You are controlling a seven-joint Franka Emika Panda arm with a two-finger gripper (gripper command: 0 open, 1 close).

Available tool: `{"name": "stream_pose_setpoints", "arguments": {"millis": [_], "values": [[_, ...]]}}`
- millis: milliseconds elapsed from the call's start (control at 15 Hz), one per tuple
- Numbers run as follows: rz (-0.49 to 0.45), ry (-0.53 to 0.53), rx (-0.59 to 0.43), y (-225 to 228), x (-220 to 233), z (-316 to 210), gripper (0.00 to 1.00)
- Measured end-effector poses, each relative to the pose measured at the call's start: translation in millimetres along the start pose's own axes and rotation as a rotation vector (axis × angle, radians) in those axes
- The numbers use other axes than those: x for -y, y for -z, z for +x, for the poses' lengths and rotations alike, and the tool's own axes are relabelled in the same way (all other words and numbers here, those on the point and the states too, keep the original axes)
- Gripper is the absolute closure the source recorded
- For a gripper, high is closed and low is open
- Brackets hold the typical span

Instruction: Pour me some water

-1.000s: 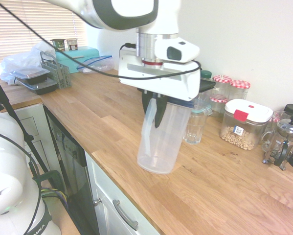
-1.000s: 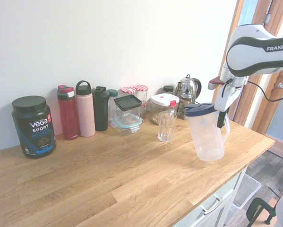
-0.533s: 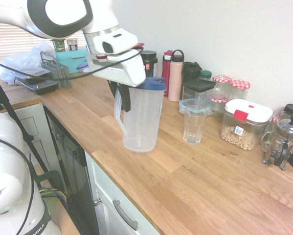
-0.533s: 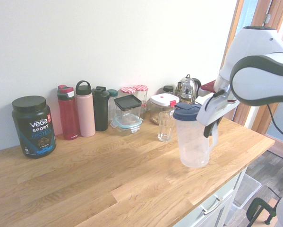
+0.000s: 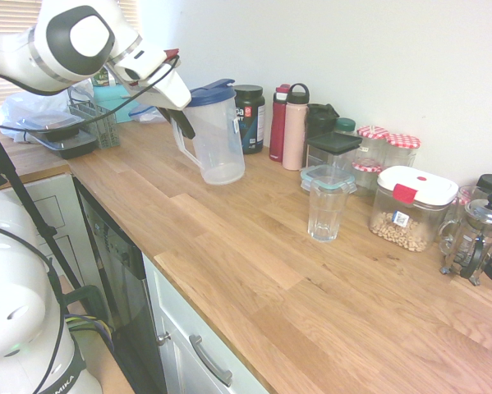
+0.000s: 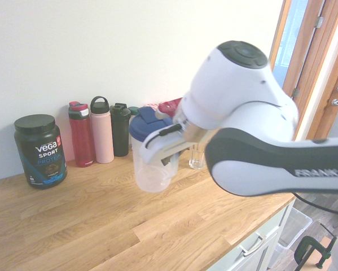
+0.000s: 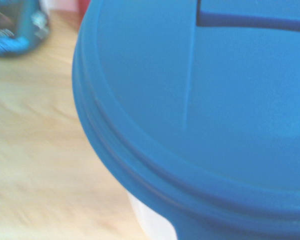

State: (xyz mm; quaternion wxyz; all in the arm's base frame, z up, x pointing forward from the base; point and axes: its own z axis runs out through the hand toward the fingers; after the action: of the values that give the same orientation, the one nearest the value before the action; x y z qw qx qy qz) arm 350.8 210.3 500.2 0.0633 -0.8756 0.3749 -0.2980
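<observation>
A clear plastic pitcher (image 5: 218, 139) with a blue lid hangs slightly tilted, low over the wooden counter in front of the black protein tub (image 5: 248, 117). It looks empty. My gripper (image 5: 182, 125) is shut on its clear handle. From the other side the pitcher (image 6: 150, 168) shows below the arm, with the gripper (image 6: 164, 152) at its handle. The blue lid (image 7: 200, 110) fills the wrist view. An empty drinking glass (image 5: 326, 212) stands well apart from the pitcher, and only its lower part (image 6: 197, 161) shows behind the arm.
Along the wall stand a red bottle (image 5: 278, 123), a pink bottle (image 5: 294, 127), a black shaker (image 6: 121, 129), red-lidded jars (image 5: 388, 148), a white-lidded food box (image 5: 411, 208) and a French press (image 5: 475, 238). A dish rack (image 5: 94, 119) and trays sit at the counter's far end.
The arm has swung the pitcher away from the glass along the counter, towards the protein tub and bottles. The grip on the handle has stayed shut.
</observation>
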Motion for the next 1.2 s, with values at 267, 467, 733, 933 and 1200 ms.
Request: {"name": "stream_pose_setpoints", "arguments": {"millis": [267, 467, 733, 933, 1200], "values": [[-0.011, -0.02, 0.084, -33.4, 43.9, 3.0, 1.0], [-0.03, -0.078, 0.053, -44.6, 63.3, -15.4, 1.0], [-0.035, -0.136, 0.063, -53.5, 74.9, -45.6, 1.0], [-0.042, -0.154, 0.063, -59.2, 75.6, -57.6, 1.0], [-0.046, -0.165, 0.042, -65.4, 75.0, -65.7, 1.0]]}}
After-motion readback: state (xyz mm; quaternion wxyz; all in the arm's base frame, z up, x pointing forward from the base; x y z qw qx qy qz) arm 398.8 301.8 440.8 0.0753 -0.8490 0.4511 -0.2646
